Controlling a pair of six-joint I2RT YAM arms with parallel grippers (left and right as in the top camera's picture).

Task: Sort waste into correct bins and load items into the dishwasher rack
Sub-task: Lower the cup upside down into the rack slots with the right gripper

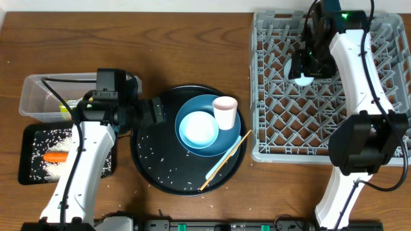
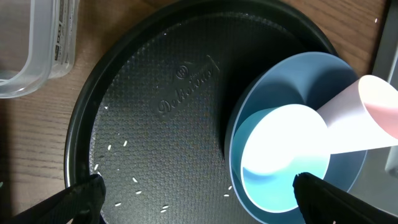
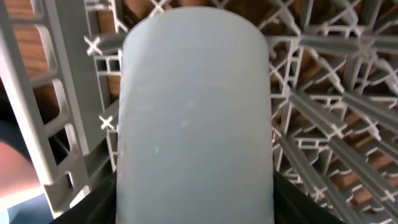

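Fingers on my right arm (image 3: 289, 206) are clamped on the light-blue cup (image 3: 196, 118), one on each side of it. Its long axis runs straight out from my palm, in line with them. Beyond it lies the rack (image 1: 321, 154), which fills the far right corner of the tabletop. The cup hangs over the rack's far left part, above the pegs. I cannot tell whether it touches them, nor which end is its mouth. Setting it down looks to me like going straight down and letting go, since the pegs beneath hold no other dishes. Only this arm is near the rack. It rises from the near edge, runs along the right edge over the rack, and bends leftward at the wrist so the fingers point down.

My left fingers (image 2: 78, 199) are apart with nothing between them, well above the round tray (image 1: 151, 160) in the middle of the tabletop. Just to their right sits the bowl (image 1: 198, 128) on the plate (image 1: 221, 144), with the pink cup (image 1: 225, 112) mouth up beside it. The chopsticks (image 1: 226, 160) lie slantwise across the plate's near right rim. That arm comes from the near left corner, passing over the black tray (image 1: 29, 176) that holds the carrot (image 1: 56, 156) and rice (image 1: 54, 136), its fingers pointing mostly down, tilted a little.
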